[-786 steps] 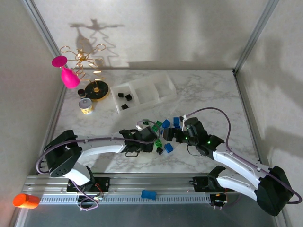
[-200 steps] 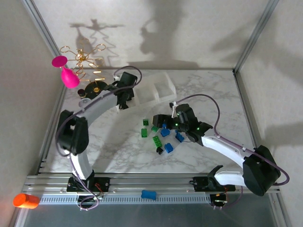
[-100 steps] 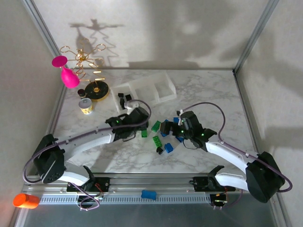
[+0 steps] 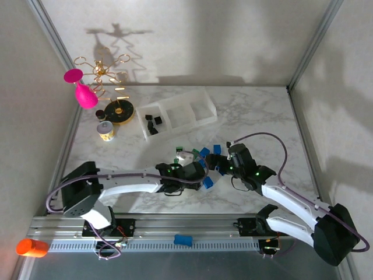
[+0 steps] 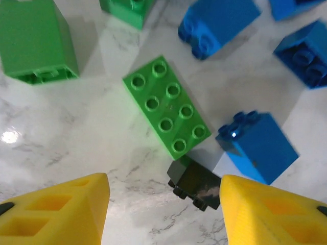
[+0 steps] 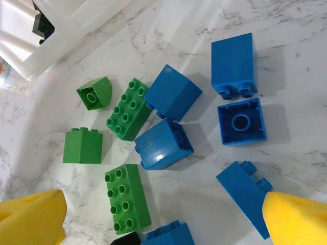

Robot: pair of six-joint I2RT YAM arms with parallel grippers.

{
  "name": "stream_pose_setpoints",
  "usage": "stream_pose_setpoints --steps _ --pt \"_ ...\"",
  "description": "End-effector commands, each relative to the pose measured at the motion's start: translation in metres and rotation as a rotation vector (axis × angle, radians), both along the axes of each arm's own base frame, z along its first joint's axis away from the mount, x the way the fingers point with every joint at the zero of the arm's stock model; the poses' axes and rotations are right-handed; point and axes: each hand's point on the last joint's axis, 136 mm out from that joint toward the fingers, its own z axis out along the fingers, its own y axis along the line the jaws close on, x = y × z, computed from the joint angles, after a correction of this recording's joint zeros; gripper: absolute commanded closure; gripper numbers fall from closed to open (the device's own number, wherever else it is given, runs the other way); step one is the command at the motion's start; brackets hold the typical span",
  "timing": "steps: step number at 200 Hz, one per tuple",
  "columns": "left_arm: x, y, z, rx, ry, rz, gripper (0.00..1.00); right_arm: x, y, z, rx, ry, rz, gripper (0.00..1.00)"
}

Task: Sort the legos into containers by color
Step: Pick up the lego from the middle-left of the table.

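Left jaws [image 5: 163, 217] part open and empty, hovering above the black lego [image 5: 195, 185] on the worktop [image 5: 92, 148]. It sits off-centre, nearer one finger, touching the green 2x4 [image 5: 166, 107]. It lies on its side, long axis skewed to the closing line. Right jaws [image 6: 163, 219] wide open, empty. Tray [image 4: 201, 108] lies far-left.

Overhead rear view; two close downward wrist views (probably overlapping) of legos [image 5: 166, 107].
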Motion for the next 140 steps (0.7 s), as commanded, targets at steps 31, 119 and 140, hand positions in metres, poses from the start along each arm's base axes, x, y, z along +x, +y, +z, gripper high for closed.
stream_pose_setpoints --steps 31,119,140 --pt "-0.006 -0.026 -0.018 -0.017 0.046 -0.016 0.40 -0.002 -0.019 -0.003 -0.013 0.002 -0.075 0.01" --pt "-0.008 -0.033 -0.026 -0.003 0.054 -0.056 0.39 -0.002 -0.020 -0.002 -0.010 -0.002 -0.071 0.01" --pt "-0.008 -0.031 -0.012 0.000 0.026 -0.059 0.39 -0.001 -0.020 -0.001 -0.011 -0.006 -0.071 0.01"
